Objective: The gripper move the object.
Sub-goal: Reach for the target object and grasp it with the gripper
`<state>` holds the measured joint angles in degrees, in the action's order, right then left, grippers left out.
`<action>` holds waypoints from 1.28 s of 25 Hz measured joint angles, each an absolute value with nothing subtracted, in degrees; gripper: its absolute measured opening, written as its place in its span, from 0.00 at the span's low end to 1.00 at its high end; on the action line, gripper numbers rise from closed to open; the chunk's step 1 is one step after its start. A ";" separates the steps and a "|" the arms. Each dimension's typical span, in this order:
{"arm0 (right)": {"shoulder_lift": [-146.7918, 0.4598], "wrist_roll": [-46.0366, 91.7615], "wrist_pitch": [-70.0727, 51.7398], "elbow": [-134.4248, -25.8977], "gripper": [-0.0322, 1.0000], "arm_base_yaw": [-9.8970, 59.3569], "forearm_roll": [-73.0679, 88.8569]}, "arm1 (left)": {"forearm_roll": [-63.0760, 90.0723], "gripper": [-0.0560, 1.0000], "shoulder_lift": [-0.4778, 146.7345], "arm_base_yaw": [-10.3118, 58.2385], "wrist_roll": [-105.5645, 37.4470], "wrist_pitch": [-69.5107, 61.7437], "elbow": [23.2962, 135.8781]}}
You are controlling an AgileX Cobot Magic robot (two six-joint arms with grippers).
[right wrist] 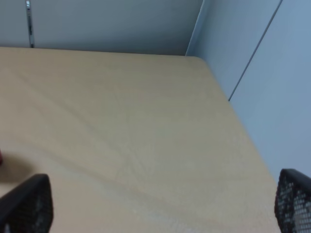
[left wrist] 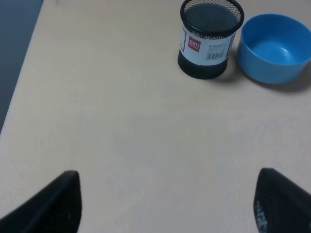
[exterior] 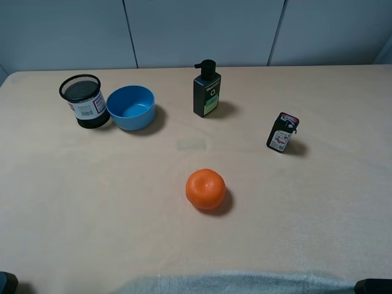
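Note:
The small black bottle (exterior: 282, 132) with a white-and-red label and pinkish-red top stands tilted on the right side of the table, seen whole only in the exterior high view. My left gripper (left wrist: 167, 204) is open and empty; its dark fingers (left wrist: 53, 204) frame bare table, near the front left corner. My right gripper (right wrist: 160, 204) is open and empty, over bare table near the right edge. In the exterior high view only dark arm tips show at the bottom corners, the left one (exterior: 7, 283) and the right one (exterior: 373, 286). Both grippers are far from the bottle.
A taller black pump bottle (exterior: 206, 90) with green label stands at the back middle. An orange (exterior: 206, 188) lies in the centre front. A blue bowl (exterior: 131, 107) (left wrist: 274, 47) and a black mesh cup (exterior: 84, 101) (left wrist: 210, 38) stand at the back left.

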<state>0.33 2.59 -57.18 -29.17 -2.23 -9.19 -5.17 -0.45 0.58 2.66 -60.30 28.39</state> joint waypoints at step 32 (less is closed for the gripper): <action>-65.32 5.63 -54.18 -56.23 0.70 -2.23 0.85 | -5.17 0.80 -0.45 0.58 2.66 -60.30 28.39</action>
